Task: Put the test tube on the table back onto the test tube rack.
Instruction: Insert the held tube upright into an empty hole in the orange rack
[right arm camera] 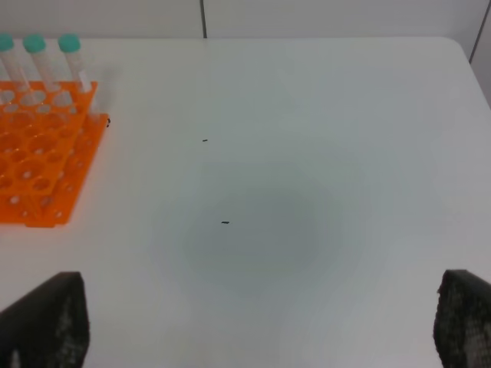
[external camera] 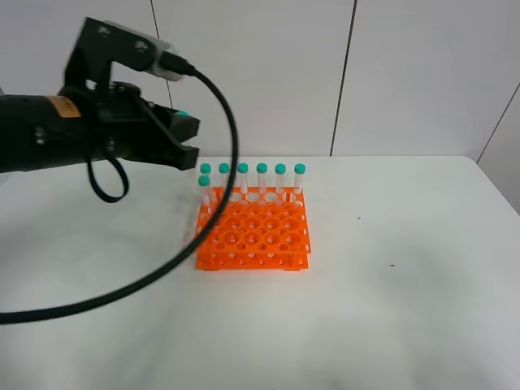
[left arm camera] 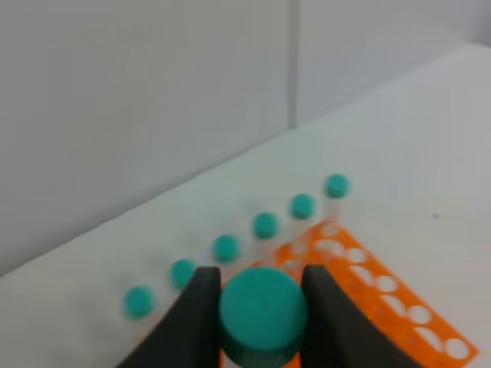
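Note:
My left gripper (external camera: 192, 135) is shut on the test tube. Its teal cap (left arm camera: 262, 310) sits between the two dark fingers (left arm camera: 196, 314), and a bit of teal (external camera: 182, 114) shows at the gripper from outside. The tube's body is hidden. The gripper hangs in the air just left of and above the orange test tube rack (external camera: 253, 231), which also shows in the left wrist view (left arm camera: 383, 299). The rack stands on the white table (external camera: 390, 309). A row of teal-capped tubes (external camera: 262, 179) stands along its back, and one more (external camera: 204, 192) stands at its left. My right gripper (right arm camera: 253, 326) is open and empty over bare table.
The rack's right edge with three capped tubes (right arm camera: 38, 57) shows in the right wrist view. A grey panelled wall (external camera: 341, 73) stands behind the table. A thick black cable (external camera: 162, 268) loops down from the left arm over the table's left part.

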`<state>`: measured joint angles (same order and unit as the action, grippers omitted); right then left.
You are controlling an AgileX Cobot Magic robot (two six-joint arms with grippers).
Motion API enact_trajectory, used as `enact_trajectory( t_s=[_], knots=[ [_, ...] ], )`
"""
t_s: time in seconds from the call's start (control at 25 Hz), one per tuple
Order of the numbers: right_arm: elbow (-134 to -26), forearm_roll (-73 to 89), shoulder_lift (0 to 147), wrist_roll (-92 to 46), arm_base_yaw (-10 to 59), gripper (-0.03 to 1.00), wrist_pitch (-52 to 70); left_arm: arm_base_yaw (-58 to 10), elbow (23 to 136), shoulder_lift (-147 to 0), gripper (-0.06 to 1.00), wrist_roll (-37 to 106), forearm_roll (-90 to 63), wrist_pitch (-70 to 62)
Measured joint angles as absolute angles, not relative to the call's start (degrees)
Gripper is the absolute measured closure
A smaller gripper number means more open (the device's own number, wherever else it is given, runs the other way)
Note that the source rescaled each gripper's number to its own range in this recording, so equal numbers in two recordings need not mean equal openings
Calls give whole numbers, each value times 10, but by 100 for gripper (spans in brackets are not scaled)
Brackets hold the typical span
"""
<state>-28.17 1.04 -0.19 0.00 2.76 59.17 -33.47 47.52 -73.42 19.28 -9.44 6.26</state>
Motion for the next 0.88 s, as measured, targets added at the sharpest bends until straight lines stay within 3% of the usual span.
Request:
enact_trajectory(
  t_s=[0.28,0.88],
  knots=[
    [-282,10,-2,0,28,-3,592,-409,552,-871,94,191,-13,111],
    [-282,10,-2,0,28,-3,592,-320,599,-1001,94,103,-34,169]
  ],
)
